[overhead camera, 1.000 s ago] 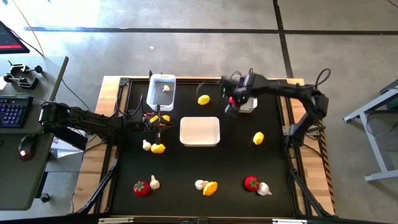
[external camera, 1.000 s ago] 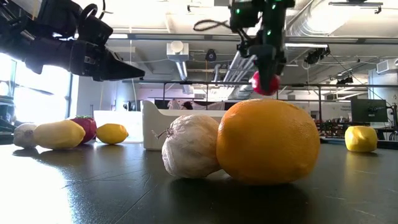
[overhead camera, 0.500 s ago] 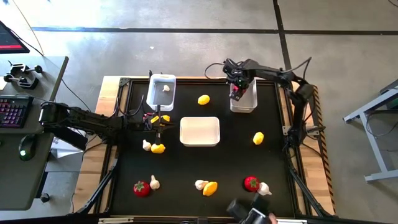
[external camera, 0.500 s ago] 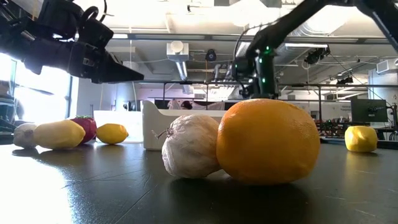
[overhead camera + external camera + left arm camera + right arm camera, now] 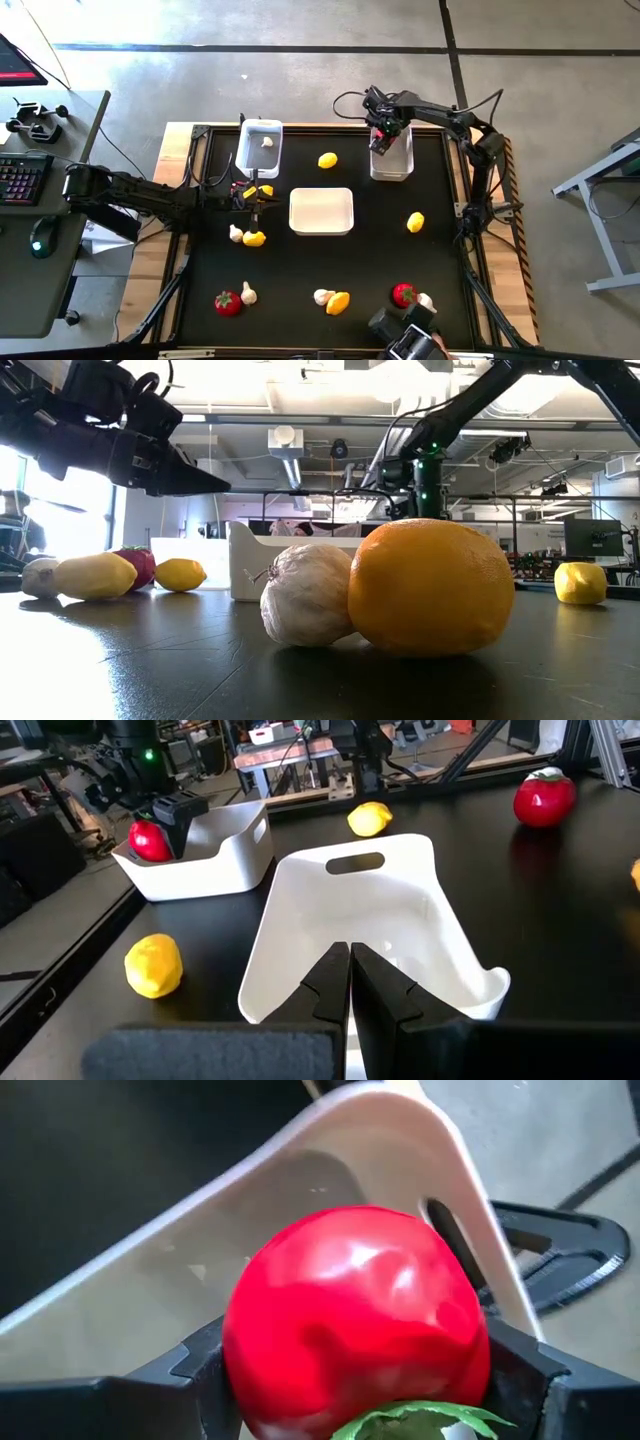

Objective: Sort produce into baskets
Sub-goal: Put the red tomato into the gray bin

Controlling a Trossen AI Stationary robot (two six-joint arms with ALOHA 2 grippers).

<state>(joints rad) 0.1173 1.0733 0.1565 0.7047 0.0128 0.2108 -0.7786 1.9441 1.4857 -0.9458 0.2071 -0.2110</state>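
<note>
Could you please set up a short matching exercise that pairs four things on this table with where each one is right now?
Things:
1. red fruit
2. garlic bulb
3. wide basket
4. left gripper

Places:
A. lying in the narrow basket at the back left
B. shut, hovering left of the wide basket
C. held by the right gripper over the back-right narrow basket
D. middle of the table, nothing in it

Pairs: 1-C, 2-A, 3-D, 4-B
</note>
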